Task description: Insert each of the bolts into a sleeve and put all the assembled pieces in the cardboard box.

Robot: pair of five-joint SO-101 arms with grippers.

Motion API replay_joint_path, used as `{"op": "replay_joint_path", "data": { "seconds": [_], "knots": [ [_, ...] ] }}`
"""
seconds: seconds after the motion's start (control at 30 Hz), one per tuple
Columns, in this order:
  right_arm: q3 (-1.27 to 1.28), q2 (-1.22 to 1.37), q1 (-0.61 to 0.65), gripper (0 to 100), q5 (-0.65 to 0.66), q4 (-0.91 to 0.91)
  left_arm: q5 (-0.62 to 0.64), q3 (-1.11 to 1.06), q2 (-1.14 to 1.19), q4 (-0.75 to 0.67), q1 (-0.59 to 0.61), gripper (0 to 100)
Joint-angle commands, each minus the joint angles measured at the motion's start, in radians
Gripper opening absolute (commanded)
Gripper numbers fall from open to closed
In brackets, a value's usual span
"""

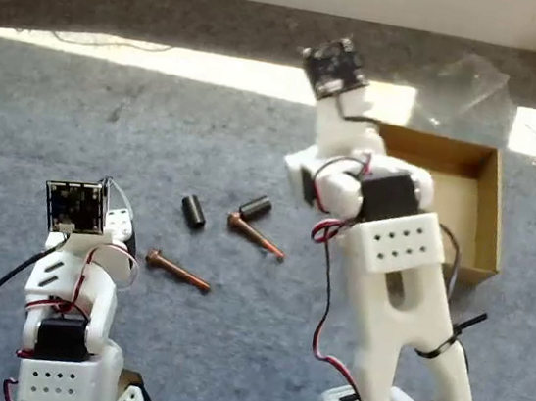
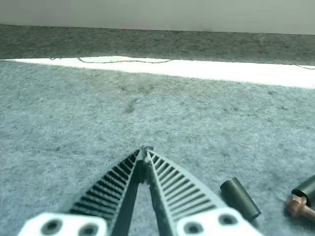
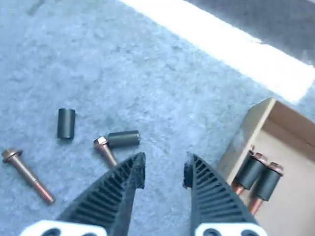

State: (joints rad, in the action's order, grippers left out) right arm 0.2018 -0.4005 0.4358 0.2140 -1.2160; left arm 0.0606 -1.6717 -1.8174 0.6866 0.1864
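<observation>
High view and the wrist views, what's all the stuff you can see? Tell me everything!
loose bolts: 2, copper, lying on the carpet between the arms
loose sleeves: 2, black, on the carpet by the bolts
assembled pieces: 3, black sleeve on copper bolt, inside the cardboard box
cardboard box: 1, brown, right of the loose parts
carpet: 1, grey, under everything
arms: 2, white and black
left tool: 1, dark, shut, over bare carpet
right tool: 1, dark, open, between bolts and box
</observation>
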Motion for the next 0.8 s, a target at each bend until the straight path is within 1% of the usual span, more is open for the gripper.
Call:
{"op": "replay_joint_path", "data": {
  "seconds": [0.0,0.07,0.2,0.33,0.4,0.5,0.57,0.67,0.77],
  "knots": [
    [0.045,-0.036,0.084,11.3,0.006,0.045,-0.002,0.013,-0.012,-0.025,0.013,1],
    [0.087,-0.036,0.124,11.2,0.006,0.111,-0.002,0.015,-0.012,-0.025,0.030,1],
    [0.150,-0.016,0.193,11.1,0.005,0.199,0.002,0.041,-0.012,-0.011,0.122,1],
    [0.150,0.104,0.228,6.1,0.005,0.208,0.002,0.099,-0.012,0.107,0.163,1],
    [0.097,0.188,0.245,3.5,0.005,0.206,-0.002,0.130,-0.012,0.163,0.163,1],
    [0.008,0.323,0.251,3.1,0.003,0.202,-0.003,0.156,-0.012,0.206,0.179,1],
    [-0.058,0.409,0.260,3.1,-0.008,0.199,-0.003,0.154,-0.012,0.204,0.223,1],
    [-0.160,0.527,0.268,3.2,-0.087,0.197,0.000,0.154,-0.012,0.204,0.297,1],
    [-0.302,0.634,0.298,3.2,-0.080,0.124,0.002,0.147,-0.012,0.206,0.341,1]
  ]
}}
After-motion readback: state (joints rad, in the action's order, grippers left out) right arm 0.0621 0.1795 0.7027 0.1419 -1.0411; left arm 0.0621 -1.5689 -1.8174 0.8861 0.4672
